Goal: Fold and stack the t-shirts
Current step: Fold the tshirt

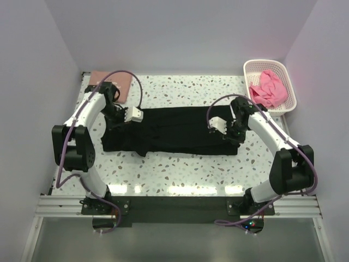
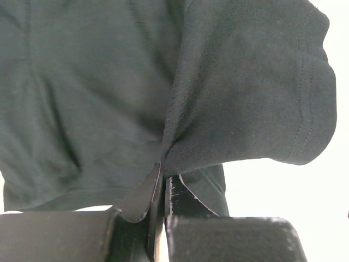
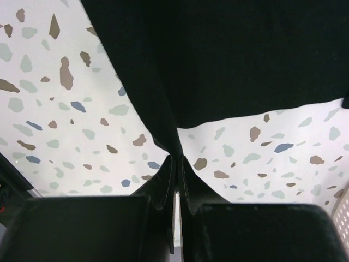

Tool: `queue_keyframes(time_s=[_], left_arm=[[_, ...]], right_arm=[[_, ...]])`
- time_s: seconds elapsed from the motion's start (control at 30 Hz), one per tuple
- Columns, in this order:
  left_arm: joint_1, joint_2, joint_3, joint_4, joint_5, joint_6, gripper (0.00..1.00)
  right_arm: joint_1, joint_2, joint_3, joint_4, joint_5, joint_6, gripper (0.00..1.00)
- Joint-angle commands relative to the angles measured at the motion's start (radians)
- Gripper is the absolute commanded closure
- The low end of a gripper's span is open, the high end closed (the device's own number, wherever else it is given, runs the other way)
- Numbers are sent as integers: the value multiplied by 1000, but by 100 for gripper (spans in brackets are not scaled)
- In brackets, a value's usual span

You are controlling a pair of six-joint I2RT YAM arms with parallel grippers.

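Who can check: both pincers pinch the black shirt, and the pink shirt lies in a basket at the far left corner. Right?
Wrong corner: the top view shows the basket with the pink shirt at the far right. The left pincer and right pincer do pinch the black shirt.

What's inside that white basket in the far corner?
A crumpled bright pink t-shirt lies in the white basket. Whether anything sits under it cannot be seen, because the cloth covers most of the basket's floor.
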Motion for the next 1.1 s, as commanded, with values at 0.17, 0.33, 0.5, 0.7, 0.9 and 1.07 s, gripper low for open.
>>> queue_keyframes(time_s=[0.17, 0.33, 0.5, 0.7, 0.9, 1.07], left_arm=[[15, 148, 181, -54, -27, 26, 95], [33, 202, 224, -49, -39, 29, 97], [38, 247, 237, -31, -48, 12, 96], [44, 273, 244, -6, -47, -6, 95], [46, 303, 280, -8, -50, -11, 92], [46, 339, 319, -12, -53, -12, 90]], right_arm=[[-28, 128, 175, -6, -45, -52, 100], [-39, 214, 248, -21, -47, -74, 100], [-42, 274, 289, -21, -35, -104, 100], [-48, 332, 337, -32, -27, -118, 100], [-51, 381, 380, -43, -22, -129, 100], [-53, 415, 413, -58, -25, -134, 100]])
